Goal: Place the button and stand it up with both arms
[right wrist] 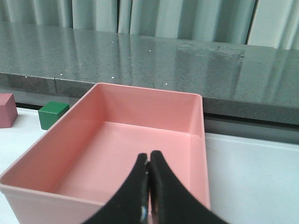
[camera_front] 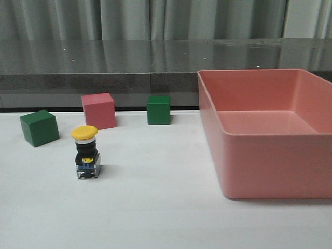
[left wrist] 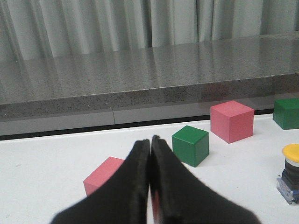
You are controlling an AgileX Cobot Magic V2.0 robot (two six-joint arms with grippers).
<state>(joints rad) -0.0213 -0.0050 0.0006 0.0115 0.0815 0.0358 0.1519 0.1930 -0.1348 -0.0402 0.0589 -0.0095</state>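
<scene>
The button point(camera_front: 85, 153) stands upright on the white table, yellow cap up, black body on its clear-blue base, left of centre. It also shows at the edge of the left wrist view point(left wrist: 290, 172). Neither arm shows in the front view. My left gripper point(left wrist: 150, 142) is shut and empty, well away from the button, above the table near a pink cube point(left wrist: 105, 173). My right gripper point(right wrist: 148, 157) is shut and empty, in front of the pink bin point(right wrist: 145, 88).
A large empty pink bin point(camera_front: 210, 111) fills the right side. Behind the button stand a green cube point(camera_front: 39, 127), a pink cube point(camera_front: 98, 110) and another green cube point(camera_front: 158, 109). A dark grey ledge point(camera_front: 104, 78) runs along the back.
</scene>
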